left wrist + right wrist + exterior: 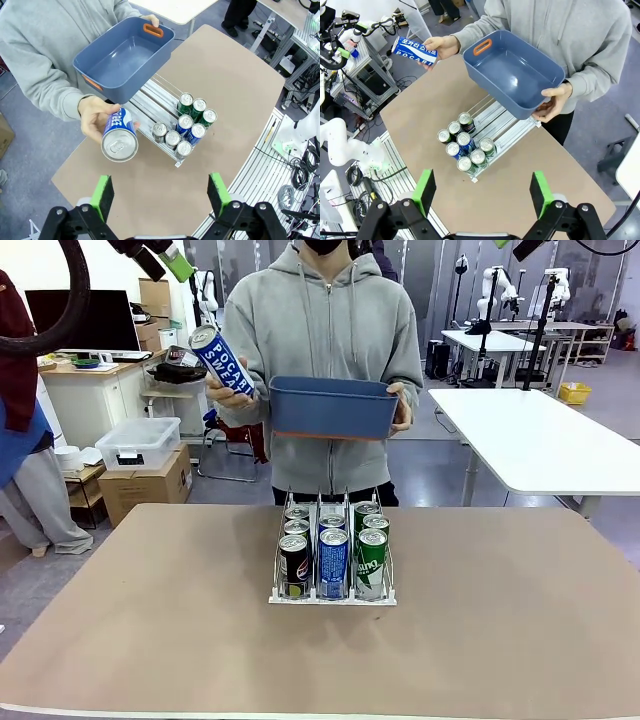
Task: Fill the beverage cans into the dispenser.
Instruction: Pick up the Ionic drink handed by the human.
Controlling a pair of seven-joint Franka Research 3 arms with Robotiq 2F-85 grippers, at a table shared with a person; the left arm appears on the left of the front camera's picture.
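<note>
Left gripper (160, 194): jaws wide apart, empty, high above table (225, 65). Ahead and below it: dispenser (152, 92), beverage cans (184, 122) upright in three lanes, bunched at end nearest gripper. Just left of those in wrist view: person's hand (92, 115) holding blue can (119, 136), silver top toward gripper. Beyond: blue tub (122, 57), held tilted above dispenser's far end.

Right gripper (482, 192): jaws wide apart, empty, also high. Dispenser directly ahead below, tub past it, blue can far upper left in wrist view.
</note>
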